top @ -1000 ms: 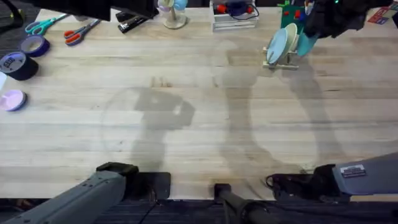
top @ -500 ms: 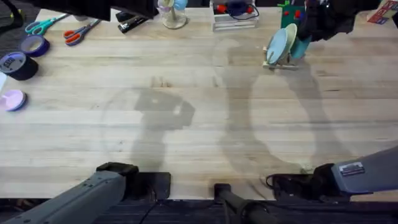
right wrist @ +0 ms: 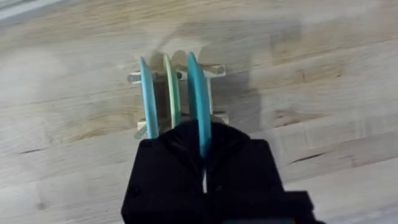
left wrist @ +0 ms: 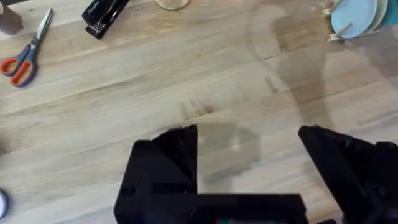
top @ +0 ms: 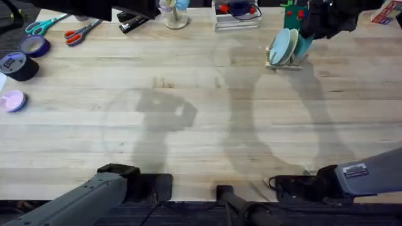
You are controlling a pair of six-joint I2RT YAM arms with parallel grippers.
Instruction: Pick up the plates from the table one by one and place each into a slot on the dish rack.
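**Slotting the turquoise plate at the far edge of the table**

Standing on edge in the small light-wood dish rack with thin upright dowel pegs, three round plastic plates line up side by side in the right wrist view: a paler light-blue plate, a cream plate in the middle, and a turquoise blue plate in the outermost slot. The right arm's black two-finger gripper is pinching the near rim of the turquoise plate, its jaws pressed against either face of the disc. From overhead, the rack sits at the far right of the wide light wooden plank table, with the right gripper just beyond it.

The left gripper hangs above bare boards near the middle of the table, its black fingers spread wide with nothing between them.

Along the far and left edges lie other items (none touched by either arm): orange-handled scissors, teal-handled scissors, a black stapler, two rolls of dark tape, a small pink round disc and a white wire-frame organiser.
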